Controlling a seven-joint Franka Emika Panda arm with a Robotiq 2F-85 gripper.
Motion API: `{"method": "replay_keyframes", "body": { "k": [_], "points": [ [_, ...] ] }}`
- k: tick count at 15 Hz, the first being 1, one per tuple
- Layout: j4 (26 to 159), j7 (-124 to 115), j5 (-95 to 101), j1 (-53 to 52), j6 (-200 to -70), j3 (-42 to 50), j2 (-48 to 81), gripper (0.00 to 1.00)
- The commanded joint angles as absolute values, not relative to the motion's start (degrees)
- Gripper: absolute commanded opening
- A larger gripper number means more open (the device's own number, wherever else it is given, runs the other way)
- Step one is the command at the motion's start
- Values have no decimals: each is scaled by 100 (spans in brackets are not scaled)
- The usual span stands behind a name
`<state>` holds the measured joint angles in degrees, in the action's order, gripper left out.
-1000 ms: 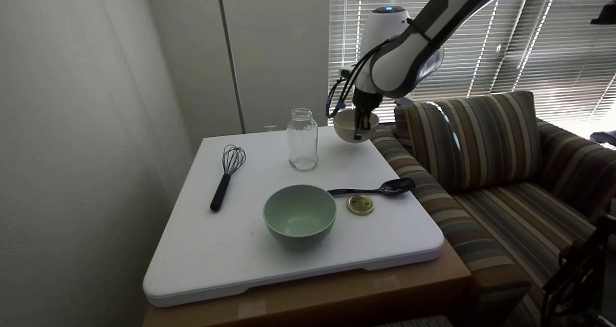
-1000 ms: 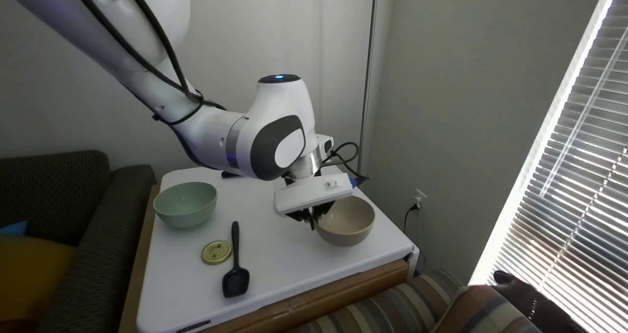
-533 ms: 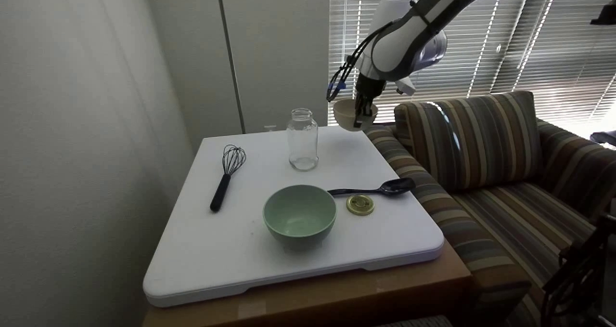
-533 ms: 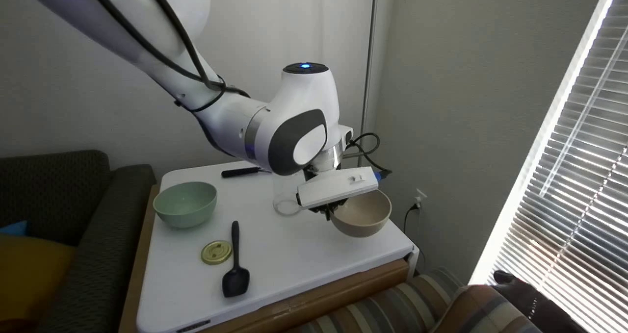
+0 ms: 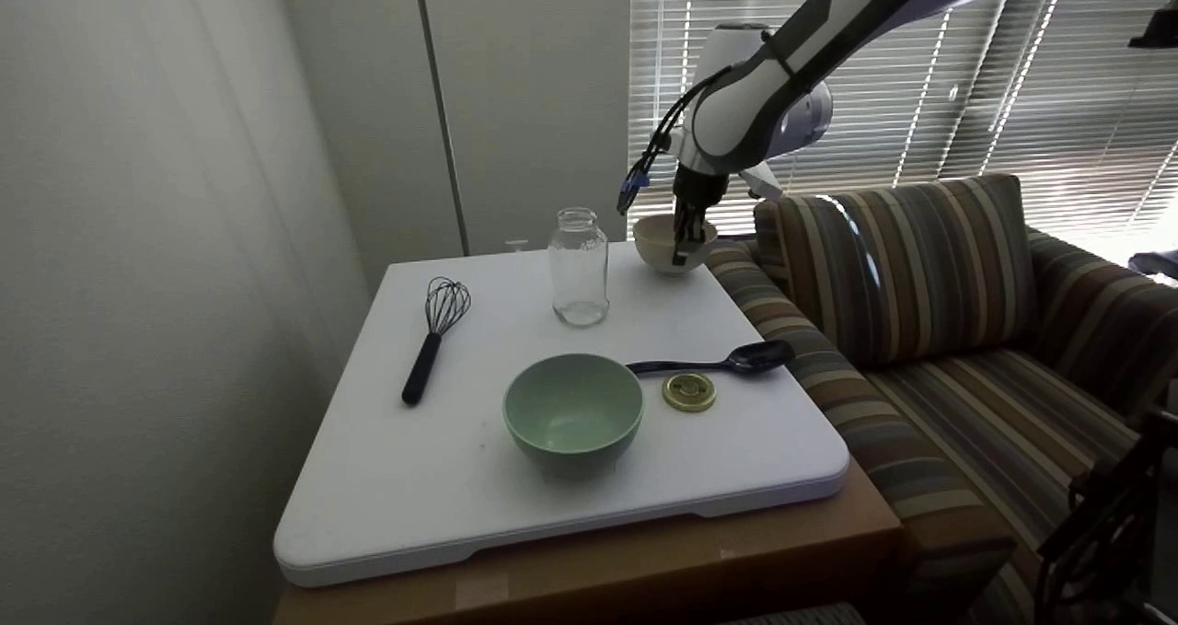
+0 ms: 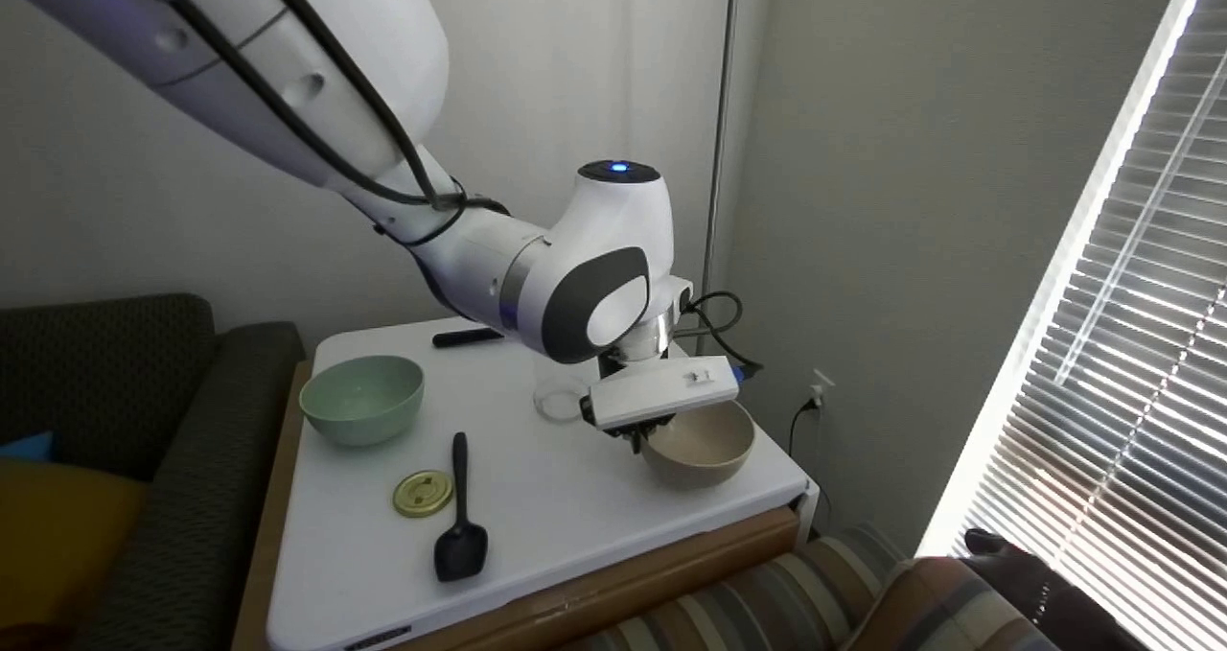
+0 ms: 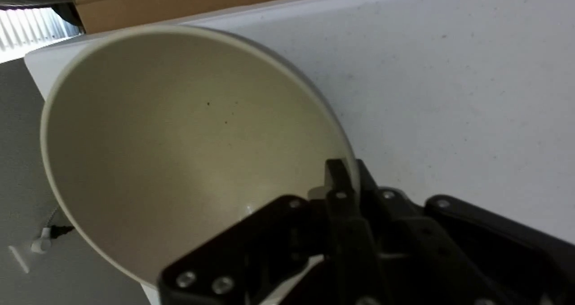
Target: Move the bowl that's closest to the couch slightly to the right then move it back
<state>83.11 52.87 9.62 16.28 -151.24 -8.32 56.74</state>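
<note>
The small beige bowl is at the far end of the white table, beside the striped couch. It also shows in an exterior view and fills much of the wrist view. My gripper is shut on the bowl's rim, one finger inside and one outside. The gripper also shows at the bowl's near side in both exterior views. The bowl is roughly upright and at or just above the tabletop; I cannot tell whether it touches. The couch's armrest shows in an exterior view.
A larger pale green bowl, a clear glass jar, a whisk, a black spoon and a gold lid stand or lie on the white table. A wall and window blinds are behind the far end.
The bowl, held throughout, rises from one second to half a second ago and is now lower again. Against one second ago it sits farther towards the table's far end, away from the spoon.
</note>
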Motion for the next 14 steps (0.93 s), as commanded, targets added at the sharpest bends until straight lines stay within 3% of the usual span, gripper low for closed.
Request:
{"method": "replay_keyframes", "body": {
  "k": [1, 4, 5, 9, 14],
  "points": [
    [7802, 5265, 1043, 1395, -14863, -465, 5970, 1],
    [7634, 5208, 1061, 1315, -14859, -277, 6091, 1],
    [7641, 5183, 1055, 1294, -14852, -237, 6094, 22],
    [7894, 5102, 1063, 1238, -14973, -182, 5943, 51],
    [8848, 4529, 1878, 696, -15800, 539, 4921, 87]
  ]
}}
